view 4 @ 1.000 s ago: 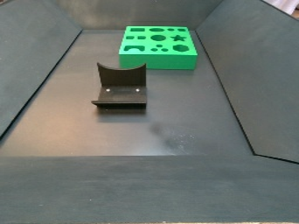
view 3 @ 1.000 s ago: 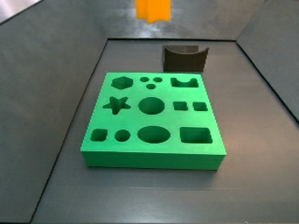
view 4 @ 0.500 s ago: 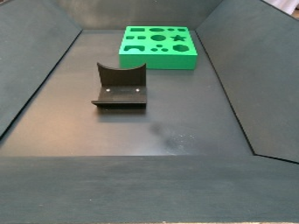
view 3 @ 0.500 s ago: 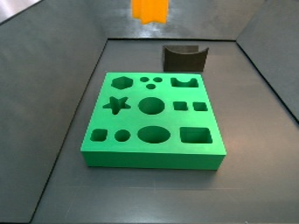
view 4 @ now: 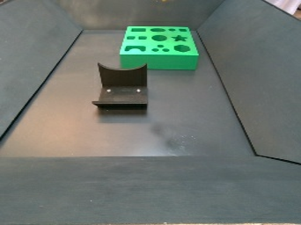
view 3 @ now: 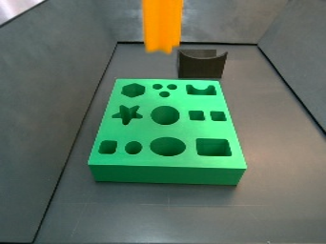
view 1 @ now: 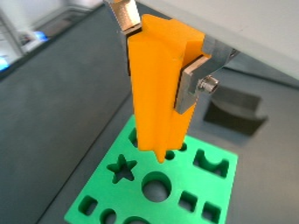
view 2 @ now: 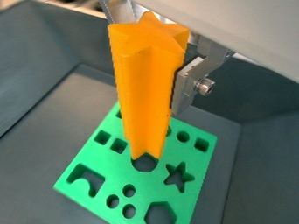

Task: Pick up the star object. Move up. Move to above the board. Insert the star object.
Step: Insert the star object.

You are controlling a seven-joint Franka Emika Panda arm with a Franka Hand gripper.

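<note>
The star object (view 1: pixel 158 87) is a tall orange prism with a star-shaped end, also seen in a wrist view (view 2: pixel 146 87). My gripper (view 1: pixel 160 66) is shut on its upper part, one silver finger (view 2: pixel 193 74) on each side, and holds it upright. In a side view only the prism's lower part (view 3: pixel 163 27) shows, hanging in the air over the far edge of the green board (view 3: pixel 166 143); the gripper is above that picture. The board's star hole (view 3: pixel 125 114) lies at its left side. In both wrist views the board (view 1: pixel 181 173) (view 2: pixel 100 166) lies below the prism. The star object is out of sight in a side view where the board (view 4: pixel 161 54) lies far back.
The dark fixture (view 3: pixel 201 63) stands behind the board, also seen in a side view (view 4: pixel 121 86) and in a wrist view (view 1: pixel 239 109). Sloping dark walls (view 3: pixel 51 86) enclose the floor on both sides.
The star object has come down in the side view: its lower end now hangs much lower than a second ago. Board and fixture have not moved.
</note>
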